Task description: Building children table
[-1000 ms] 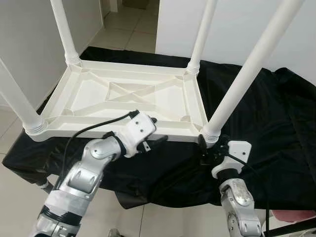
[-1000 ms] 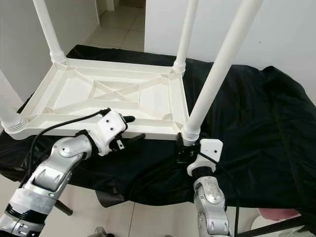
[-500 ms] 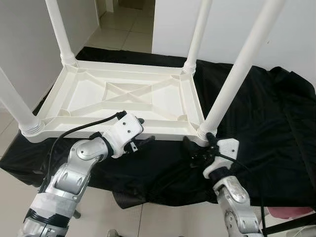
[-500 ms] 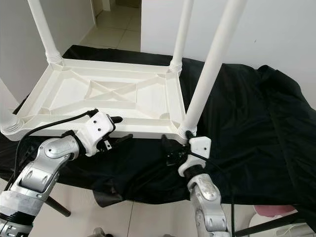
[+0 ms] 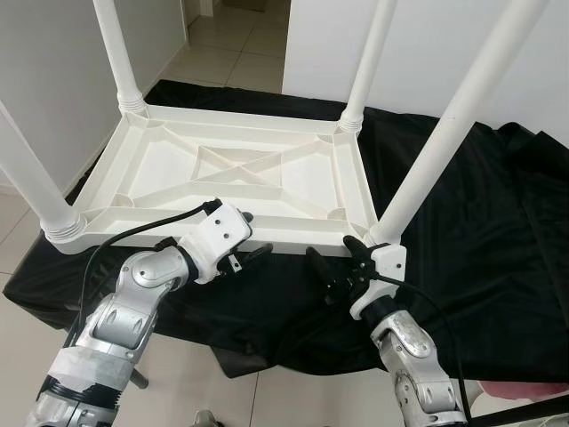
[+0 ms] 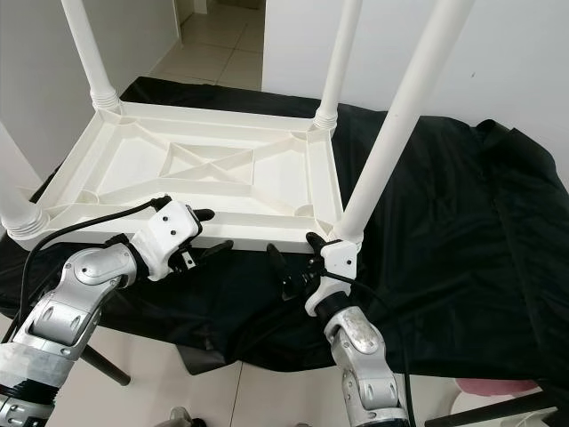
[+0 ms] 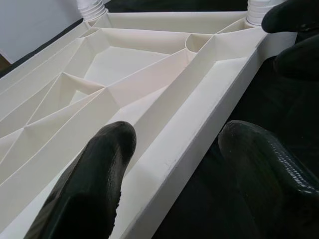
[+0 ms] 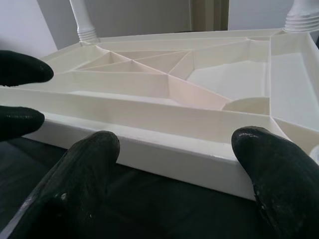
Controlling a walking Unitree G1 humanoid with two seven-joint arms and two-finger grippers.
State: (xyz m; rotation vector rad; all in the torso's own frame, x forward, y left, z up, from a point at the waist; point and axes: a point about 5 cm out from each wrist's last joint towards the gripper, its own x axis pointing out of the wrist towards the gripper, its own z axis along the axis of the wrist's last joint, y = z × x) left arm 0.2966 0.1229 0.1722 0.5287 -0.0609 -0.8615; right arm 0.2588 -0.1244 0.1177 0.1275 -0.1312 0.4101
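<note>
- The right gripper [image 6: 292,267], fingers spread and empty, faces the near long rim of the upturned white plastic children's table [image 5: 222,169].
- The left gripper [image 5: 244,238], also spread, straddles that rim.
- The table rests on a black cloth [image 5: 498,213], legs up.

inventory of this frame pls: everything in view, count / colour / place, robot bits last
children's table: 1, white plastic, upside down on the black cloth, ribbed underside facing up
table legs: 4, white, one standing up from each corner
black cloth: 1, black, draped over the support under the table, hanging over its edges
floor: pale tiles, beyond the table and below the cloth
pink thing: 1, low on the robot's right, too little in view to identify
left gripper: 1, black fingers, open, straddling the table's near rim
right gripper: 1, black fingers, open, at the near rim by the near-right leg
</note>
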